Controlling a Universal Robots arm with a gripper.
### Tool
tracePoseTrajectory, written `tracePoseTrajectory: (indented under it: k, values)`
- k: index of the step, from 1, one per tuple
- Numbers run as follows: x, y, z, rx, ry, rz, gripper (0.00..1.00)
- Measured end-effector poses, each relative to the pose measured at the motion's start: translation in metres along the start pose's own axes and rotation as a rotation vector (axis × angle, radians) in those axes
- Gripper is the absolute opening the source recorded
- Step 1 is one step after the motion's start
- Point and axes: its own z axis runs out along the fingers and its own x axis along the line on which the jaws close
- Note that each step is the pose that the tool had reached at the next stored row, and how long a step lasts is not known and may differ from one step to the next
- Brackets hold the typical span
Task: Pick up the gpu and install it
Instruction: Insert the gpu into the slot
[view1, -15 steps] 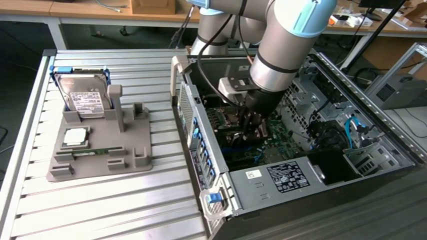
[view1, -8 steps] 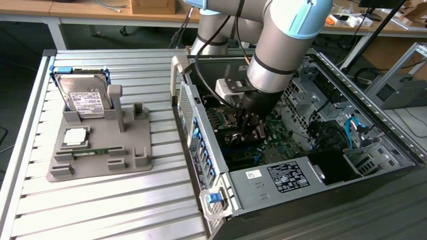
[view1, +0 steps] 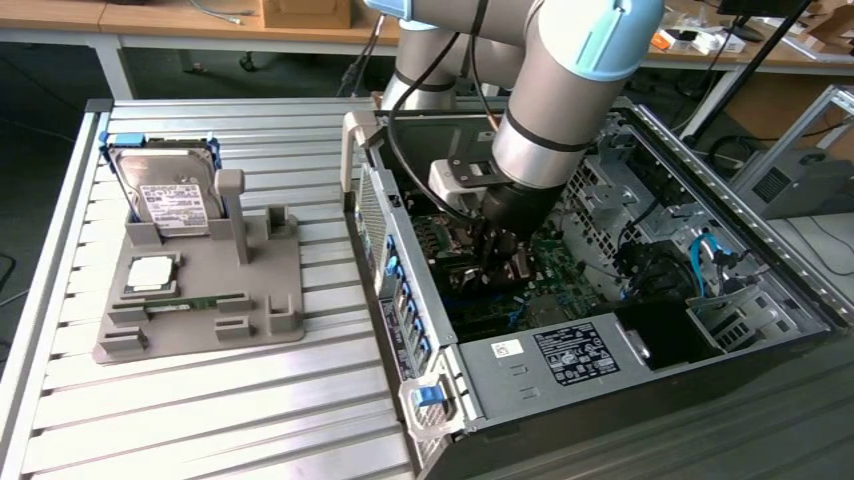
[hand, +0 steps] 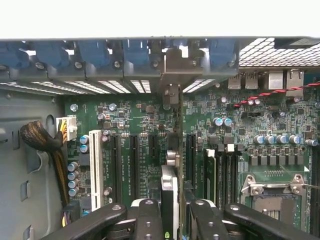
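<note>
— Where are we? Inside the big computer case (view1: 747, 300), over the green board (hand: 125, 125).

— And the gpu (hand: 172, 165)? Our gripper (hand: 172, 220) squeezes it edge-on, long side running straight out from the jaws, metal end by the back wall slots (hand: 120, 85).

A ribbed metal table (view1: 200, 400) fills the near part of the scene. Beyond its far edge stands a wooden bench (view1: 160, 22) on white legs, with a cardboard box (view1: 307, 12) and cables on top. At the far right, another bench (view1: 787, 50) holds small clutter, and an aluminium frame (view1: 801, 130) stands beside it. The floor (view1: 40, 90) under the benches is dark.
</note>
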Motion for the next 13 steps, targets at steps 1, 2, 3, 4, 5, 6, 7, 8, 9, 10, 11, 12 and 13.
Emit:
tracePoseTrajectory:
  k: [1,2,3,4,5,6,7,8,9,10,11,12,13]
  values:
    - [0.0000,0.0000,0.0000,-0.0001,0.0000,0.000,0.27]
    - [0.0000,0.0000,0.0000,0.0000,-0.0001,0.000,0.27]
    - [0.0000,0.0000,0.0001,0.0000,-0.0002,0.000,0.27]
    - [0.0000,0.0000,0.0001,0.0000,-0.0002,0.000,0.27]
    - [0.0000,0.0000,0.0001,0.0000,-0.0002,0.000,0.27]
    - [0.0001,0.0000,0.0001,0.0000,-0.0002,0.000,0.27]
    - [0.0001,-0.0001,0.0000,0.0000,-0.0003,0.000,0.27]
    - [0.0001,-0.0002,-0.0001,0.0001,-0.0003,0.000,0.27]
    - [0.0001,-0.0002,-0.0001,0.0001,-0.0004,0.000,0.27]
    - [0.0001,-0.0002,-0.0001,0.0001,-0.0004,0.000,0.27]
    - [0.0001,-0.0002,-0.0002,0.0000,-0.0002,0.000,0.27]
    - [0.0001,-0.0002,-0.0002,0.0000,-0.0002,-0.001,0.27]
    - [0.0001,-0.0002,-0.0002,0.0000,-0.0002,-0.002,0.27]
